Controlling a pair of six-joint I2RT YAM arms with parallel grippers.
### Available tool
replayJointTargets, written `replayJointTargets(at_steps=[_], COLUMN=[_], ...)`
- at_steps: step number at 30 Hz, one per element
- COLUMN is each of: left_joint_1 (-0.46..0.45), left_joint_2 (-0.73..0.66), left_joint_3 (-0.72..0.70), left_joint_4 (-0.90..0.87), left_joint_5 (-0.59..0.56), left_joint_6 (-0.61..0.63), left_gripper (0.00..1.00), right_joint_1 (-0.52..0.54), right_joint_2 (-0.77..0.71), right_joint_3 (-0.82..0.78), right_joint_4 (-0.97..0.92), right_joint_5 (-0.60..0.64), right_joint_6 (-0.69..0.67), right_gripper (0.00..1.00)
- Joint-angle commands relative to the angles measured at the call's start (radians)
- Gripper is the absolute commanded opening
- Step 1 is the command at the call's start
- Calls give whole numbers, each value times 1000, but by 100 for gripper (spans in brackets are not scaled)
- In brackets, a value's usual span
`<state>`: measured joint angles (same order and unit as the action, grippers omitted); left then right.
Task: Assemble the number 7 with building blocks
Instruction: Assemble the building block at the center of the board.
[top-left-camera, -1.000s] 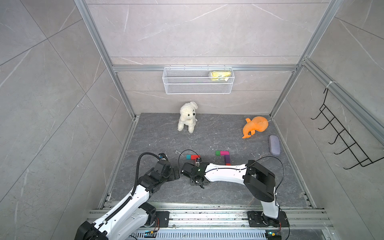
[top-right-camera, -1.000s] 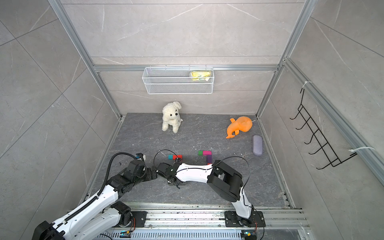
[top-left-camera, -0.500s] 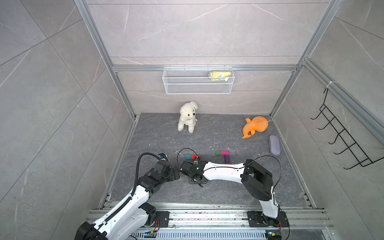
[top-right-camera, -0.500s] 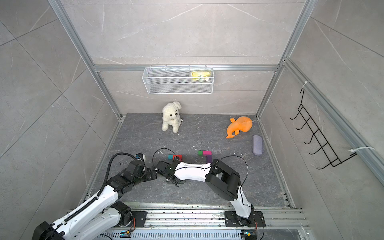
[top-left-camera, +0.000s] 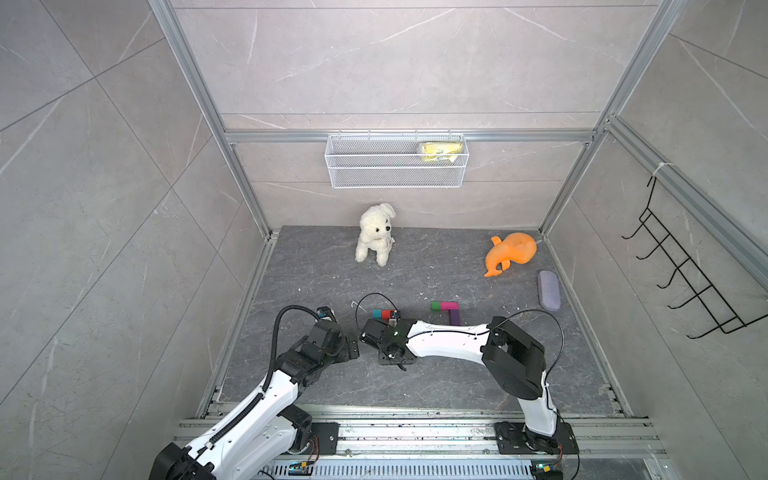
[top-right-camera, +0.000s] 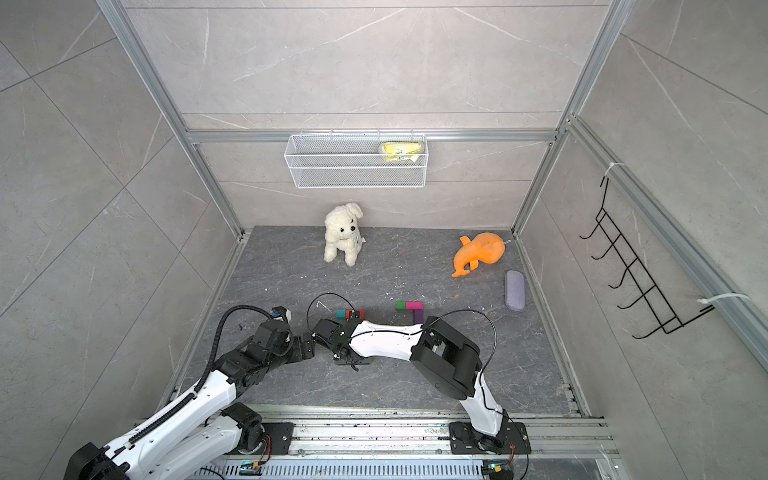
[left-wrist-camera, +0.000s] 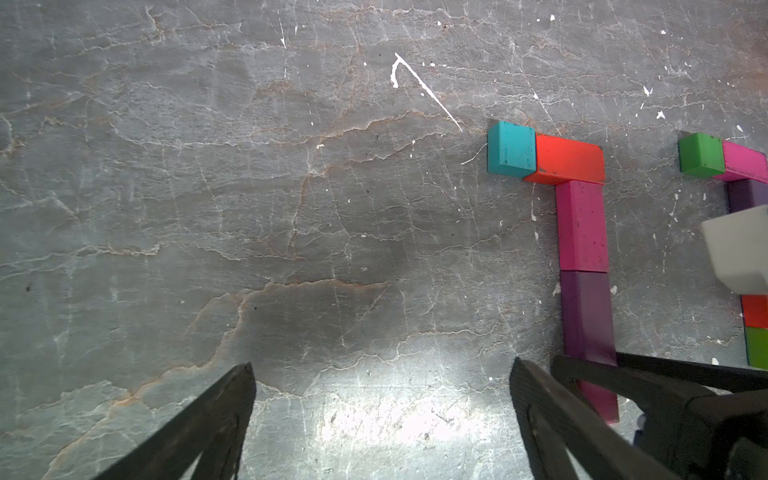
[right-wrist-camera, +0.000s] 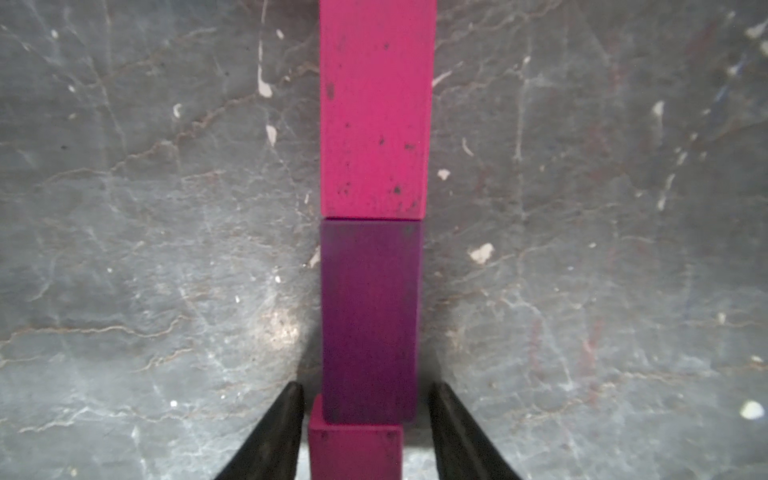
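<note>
Noted: the number 7 (left-wrist-camera: 582, 232) is laid flat on the grey floor (left-wrist-camera: 249, 208), at 6 o'clock from the plush dog (top-left-camera: 374, 239). Its stem is run toward 6 o'clock. Astride the last magenta block (right-wrist-camera: 355, 453) the right gripper (right-wrist-camera: 368, 384) is held narrowly parted, apparently without contact. At the stem's 9 o'clock the left gripper (left-wrist-camera: 380, 368) is spread wide.

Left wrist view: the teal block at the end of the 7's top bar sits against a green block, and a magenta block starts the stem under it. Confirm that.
Not quite. The teal block sits against a red block, not a green one, as the left wrist view shows. A magenta block does start the stem under it.
</note>
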<state>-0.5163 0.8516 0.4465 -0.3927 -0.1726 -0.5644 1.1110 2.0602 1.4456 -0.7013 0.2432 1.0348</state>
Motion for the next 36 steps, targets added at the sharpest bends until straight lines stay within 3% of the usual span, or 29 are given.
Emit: replayJointTargets(at_steps=[1, 32, 36], left_joint_1=[4, 5, 4], left_joint_2=[3, 7, 16], left_joint_3=[5, 2, 13], left_joint_4=[2, 16, 10], left_joint_5=[-1, 10, 10], left_joint_6=[12, 8, 12], left_gripper=[100, 100, 100], right_joint_1=[-11, -18, -17], right_joint_2=[41, 35, 20], right_joint_3=[-10, -45, -55], right_joint_4=[-15, 3, 16], right_joint_5=[-7, -15, -7], right_joint_6=[-10, 5, 6], right_gripper=[51, 48, 54])
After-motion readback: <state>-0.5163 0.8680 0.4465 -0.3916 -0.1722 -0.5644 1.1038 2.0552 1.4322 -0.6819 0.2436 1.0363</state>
